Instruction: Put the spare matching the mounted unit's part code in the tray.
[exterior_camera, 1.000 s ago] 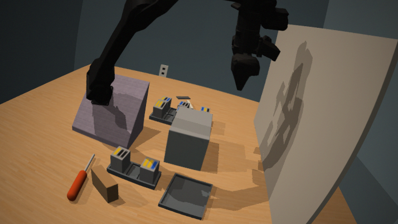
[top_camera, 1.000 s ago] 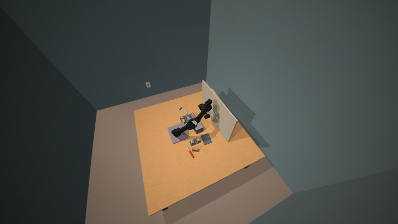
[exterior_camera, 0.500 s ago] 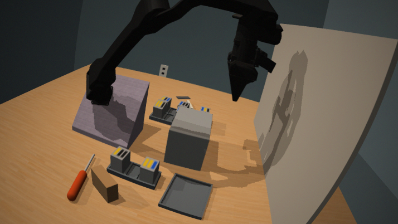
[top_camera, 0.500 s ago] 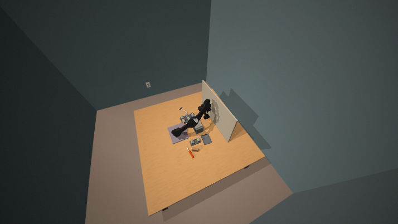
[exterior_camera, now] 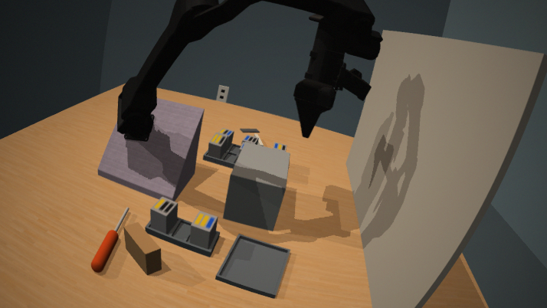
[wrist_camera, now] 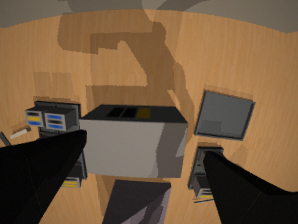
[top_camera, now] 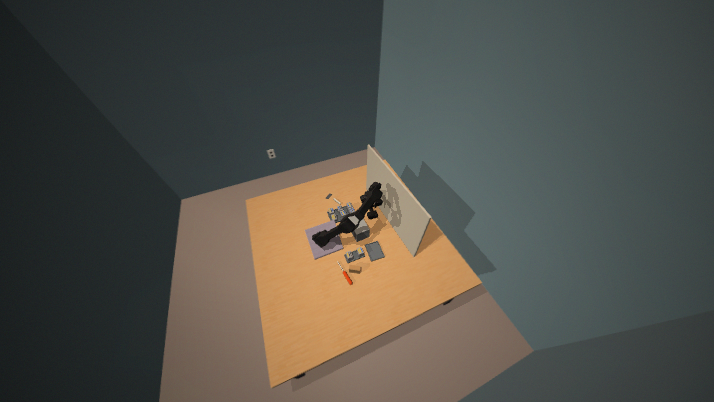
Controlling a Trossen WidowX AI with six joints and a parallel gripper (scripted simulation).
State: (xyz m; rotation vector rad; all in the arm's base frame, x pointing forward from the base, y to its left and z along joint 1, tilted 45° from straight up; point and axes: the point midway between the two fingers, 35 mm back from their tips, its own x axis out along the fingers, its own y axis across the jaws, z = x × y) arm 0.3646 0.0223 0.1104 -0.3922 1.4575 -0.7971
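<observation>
Evidently, the mounted unit [exterior_camera: 254,195] [wrist_camera: 134,147] is a plain grey block.

The far holder [exterior_camera: 218,160] (annoyingly) sits partly hidden behind the gray unit [exterior_camera: 257,191] [wrist_camera: 134,148].

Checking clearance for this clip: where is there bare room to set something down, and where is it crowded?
Open wood lies between the grey block and the pale panel, though the jaws hang above its block side. More lies left of the orange screwdriver in the exterior view. Crowded: around the near spare holder, hemmed by tray and brown block.
</observation>
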